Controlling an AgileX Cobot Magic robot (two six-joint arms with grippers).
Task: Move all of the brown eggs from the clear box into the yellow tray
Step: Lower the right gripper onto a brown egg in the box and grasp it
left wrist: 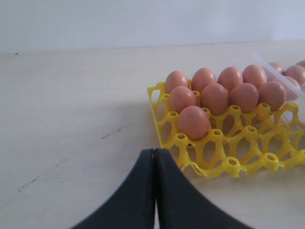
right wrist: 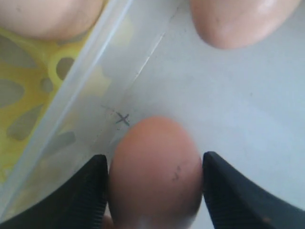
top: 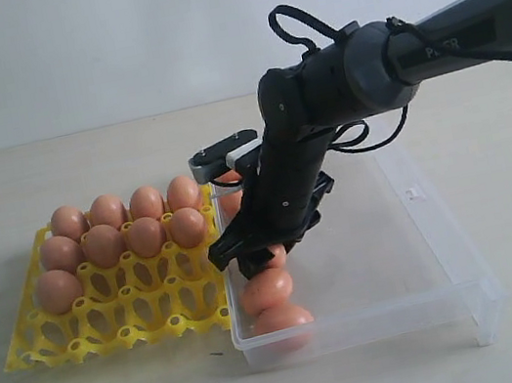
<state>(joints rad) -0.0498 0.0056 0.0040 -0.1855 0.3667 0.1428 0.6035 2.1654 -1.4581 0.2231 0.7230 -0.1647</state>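
Right gripper [right wrist: 155,160] is down inside the large, shallow, transparent plastic clear box [top: 378,321], at the long wall that sits right against the bright yellow plastic egg tray [top: 138,311]. Its black fingers [right wrist: 90,191] straddle one smooth orange-brown oval egg [right wrist: 152,186] across its narrow width, probably so the pads meet the rounded flanks rather than the ends. Jaws are spread wide, pads just beside the shell on both sides. No squeeze visible, so I read it as not clamped yet. The egg looks to be lying on the box floor near that wall, just beside a small pen cross [right wrist: 123,119].

Shell: even tan-orange, slight sheen, one tiny dark speck, no cracks visible. It's curved and slick, so my guess is it wants a gentle, centred close.

More loose eggs [top: 265,289] line the same box wall. Two show clearly, others are partly hidden by the arm, count unclear.

Nine seated eggs [top: 144,237] are in the tray: two full rows of four, plus one in the third row at the end farthest from the box. The cups keep them from rolling.

Left gripper [left wrist: 155,191]: fingers pressed together, nothing between them. It's over the pale table [left wrist: 71,119], beyond the tray and well apart from the box, likely to keep clear of the working arm.

Judgement: past halfway.
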